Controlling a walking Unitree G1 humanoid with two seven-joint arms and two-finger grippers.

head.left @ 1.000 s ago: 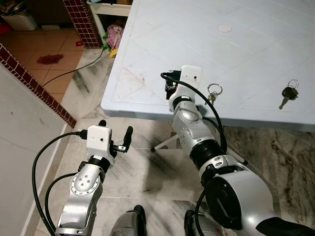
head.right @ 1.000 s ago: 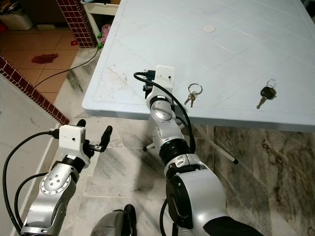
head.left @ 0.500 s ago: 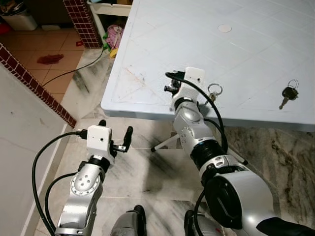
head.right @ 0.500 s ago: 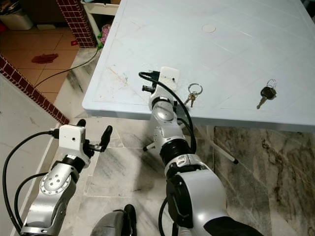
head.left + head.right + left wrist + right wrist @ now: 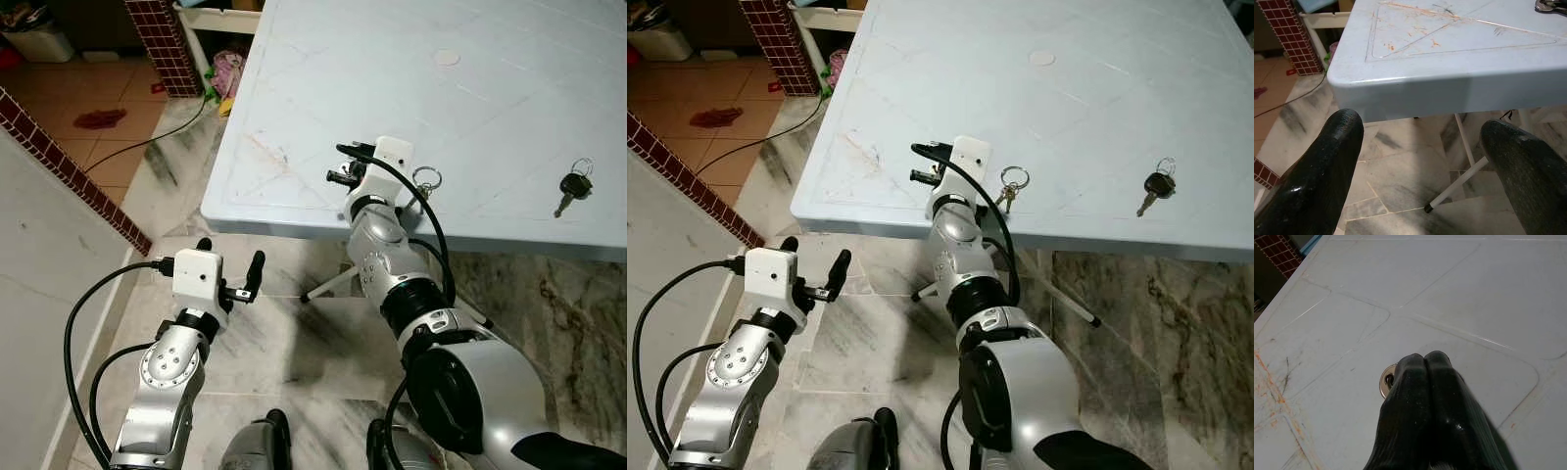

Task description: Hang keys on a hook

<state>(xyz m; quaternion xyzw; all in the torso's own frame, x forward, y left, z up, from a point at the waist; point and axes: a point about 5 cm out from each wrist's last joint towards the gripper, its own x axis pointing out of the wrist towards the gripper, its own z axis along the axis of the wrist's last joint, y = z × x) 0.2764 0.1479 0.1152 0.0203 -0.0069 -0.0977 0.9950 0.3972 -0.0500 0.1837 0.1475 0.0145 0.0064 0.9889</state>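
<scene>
My right gripper hovers over the near-left part of the pale blue table, its fingers shut. A small round metal piece with a hole, like a key's head, sticks out at their tips and looks pinched. A bunch of keys on a ring lies just right of that wrist. A black-headed key lies farther right near the front edge. My left gripper is open, low in front of the table's corner, holding nothing.
A thin white tripod leg stands under the table on the marble floor. A brick pillar and a black cable are at the far left. A white wall is close on my left. A round cap sits mid-table.
The right wrist has turned and shifted slightly right, so its shut fingers now point left and sit a little lower over the table. The left arm and the keys have not moved.
</scene>
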